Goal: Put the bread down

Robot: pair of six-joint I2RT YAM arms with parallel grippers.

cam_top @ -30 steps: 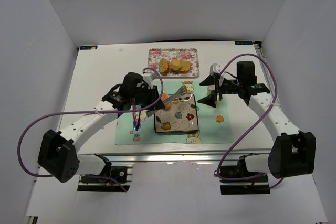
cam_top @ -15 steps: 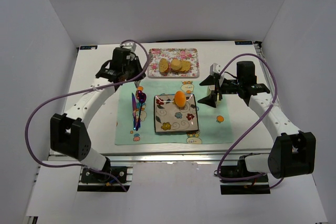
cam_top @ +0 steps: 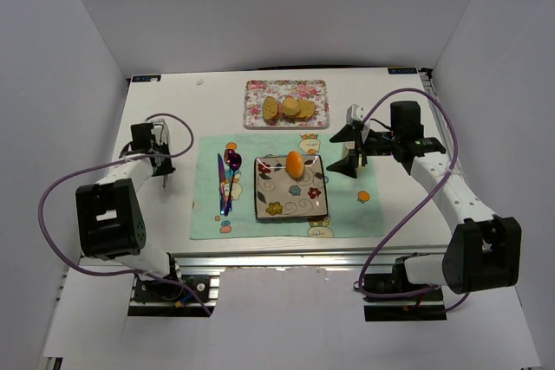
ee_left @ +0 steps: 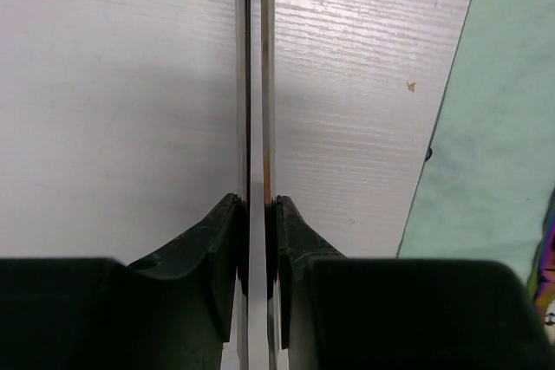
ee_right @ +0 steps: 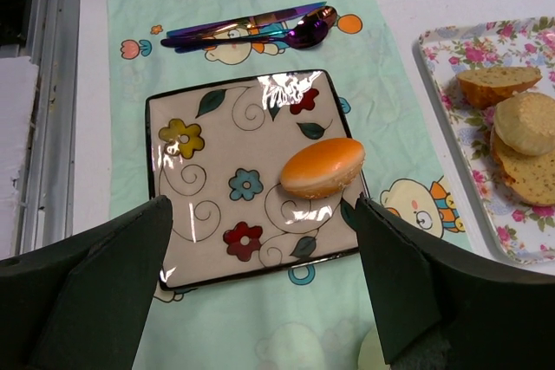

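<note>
Bread [cam_top: 295, 163] lies on the far part of the plate [cam_top: 290, 211]. My left gripper [ee_left: 256, 214] pinches metal tongs [ee_left: 267, 58]. My right gripper [ee_right: 260, 205] stands spread.

Bread [cam_top: 295, 163] [ee_right: 323, 167]: a small oval roll with a glossy, smooth orange-brown crust, whole. It lies flat on the square flower-patterned plate [cam_top: 286, 204], close to the plate's far edge, with its long axis pointing toward that edge and one end reaching the dark rim.
</note>
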